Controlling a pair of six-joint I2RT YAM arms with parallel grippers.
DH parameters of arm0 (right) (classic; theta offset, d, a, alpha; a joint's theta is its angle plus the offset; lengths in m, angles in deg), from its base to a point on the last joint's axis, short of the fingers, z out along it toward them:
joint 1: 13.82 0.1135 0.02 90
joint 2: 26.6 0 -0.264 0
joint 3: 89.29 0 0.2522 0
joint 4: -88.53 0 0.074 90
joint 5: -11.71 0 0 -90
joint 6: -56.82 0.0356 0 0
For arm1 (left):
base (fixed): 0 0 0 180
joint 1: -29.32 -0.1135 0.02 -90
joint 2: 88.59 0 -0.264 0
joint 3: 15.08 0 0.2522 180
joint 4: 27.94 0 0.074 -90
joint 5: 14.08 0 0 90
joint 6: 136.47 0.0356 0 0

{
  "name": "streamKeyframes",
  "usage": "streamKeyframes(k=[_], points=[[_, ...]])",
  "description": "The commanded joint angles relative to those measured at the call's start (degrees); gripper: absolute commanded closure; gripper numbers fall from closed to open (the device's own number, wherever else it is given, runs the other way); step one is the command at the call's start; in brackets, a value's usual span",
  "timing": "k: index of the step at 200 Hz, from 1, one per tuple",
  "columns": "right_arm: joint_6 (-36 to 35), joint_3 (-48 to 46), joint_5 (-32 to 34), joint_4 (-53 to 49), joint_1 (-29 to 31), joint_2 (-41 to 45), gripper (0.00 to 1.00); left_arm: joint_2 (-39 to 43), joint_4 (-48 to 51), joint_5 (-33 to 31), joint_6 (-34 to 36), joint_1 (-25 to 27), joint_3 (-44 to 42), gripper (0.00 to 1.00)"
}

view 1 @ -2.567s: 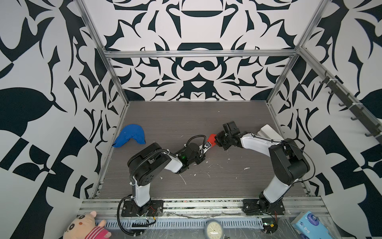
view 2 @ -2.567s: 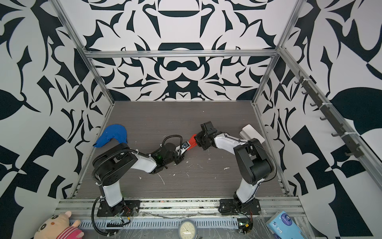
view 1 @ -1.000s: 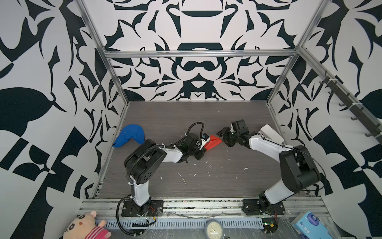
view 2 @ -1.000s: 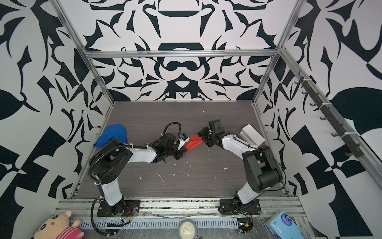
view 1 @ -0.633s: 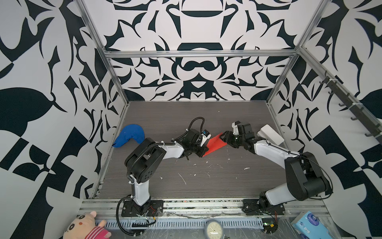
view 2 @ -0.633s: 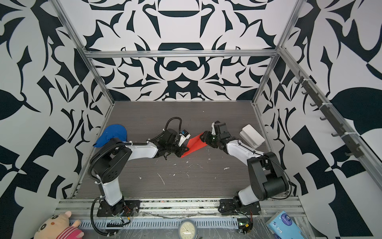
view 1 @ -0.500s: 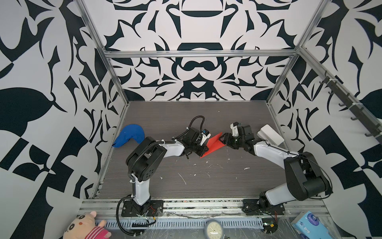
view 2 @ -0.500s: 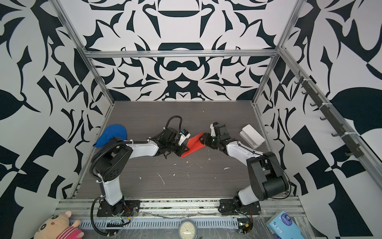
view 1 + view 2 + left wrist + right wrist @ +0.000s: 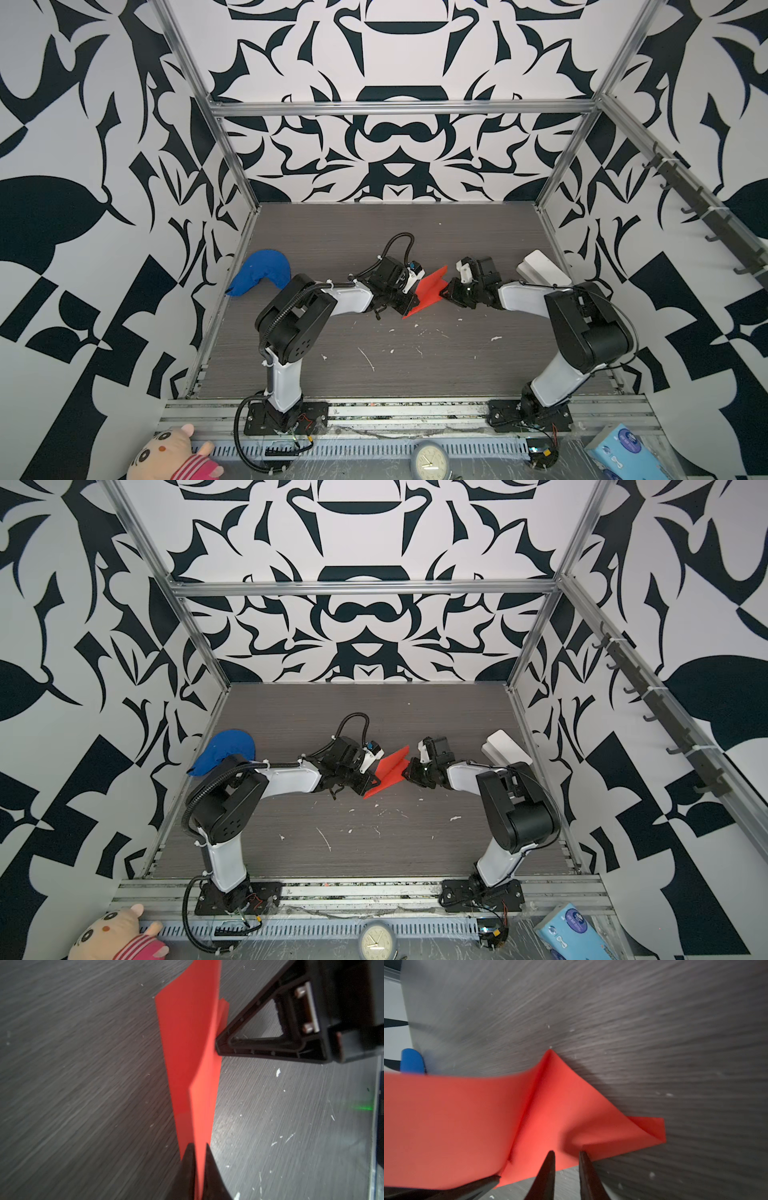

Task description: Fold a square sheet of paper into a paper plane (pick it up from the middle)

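The square sheet of paper is bright red, partly folded, with a crease down its middle. It is held up off the dark table in both top views. My left gripper is shut on one narrow end of it. In the left wrist view the jaws pinch the red sheet edge-on. My right gripper is at the opposite edge. In the right wrist view its tips stand a narrow gap apart at the edge of the paper.
A blue cloth lump lies at the left wall. A white box sits at the right wall. White scraps dot the table in front of the arms. A plush toy, a clock and a tissue pack lie beyond the front rail.
Both grippers moved only a little at the paper, which spread from a narrow strip into a wider creased sheet. The right gripper's jaws opened a little at the paper's edge.
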Motion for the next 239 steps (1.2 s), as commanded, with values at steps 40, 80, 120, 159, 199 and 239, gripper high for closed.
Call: streamKeyframes(k=[40, 80, 120, 159, 199, 239], points=[[-0.1, 3.6, -0.8, 3.0, 0.2, -3.2, 0.76, -1.7, 0.9, -1.1, 0.5, 1.2, 2.1, 0.86], [-0.7, 5.0, -1.0, 2.3, 0.2, -4.7, 0.76, 1.1, -3.7, -2.5, -0.7, 1.2, -1.7, 0.71], [-0.6, 5.2, -0.7, 1.9, 0.2, -4.9, 0.77, 3.5, -9.7, -2.8, -2.1, 1.2, -5.9, 0.69], [-0.1, 5.2, -0.8, 2.0, 0.2, -5.1, 0.77, 6.1, -13.0, -6.7, -3.9, 1.6, -8.5, 0.64], [0.3, 5.2, -0.7, 2.3, 0.2, -5.2, 0.77, 8.3, -16.0, -10.8, -4.5, 2.5, -11.3, 0.64], [0.8, 5.0, -0.5, 2.7, 0.2, -5.4, 0.78, 7.3, -20.1, -11.7, -5.1, 3.2, -12.3, 0.71]])
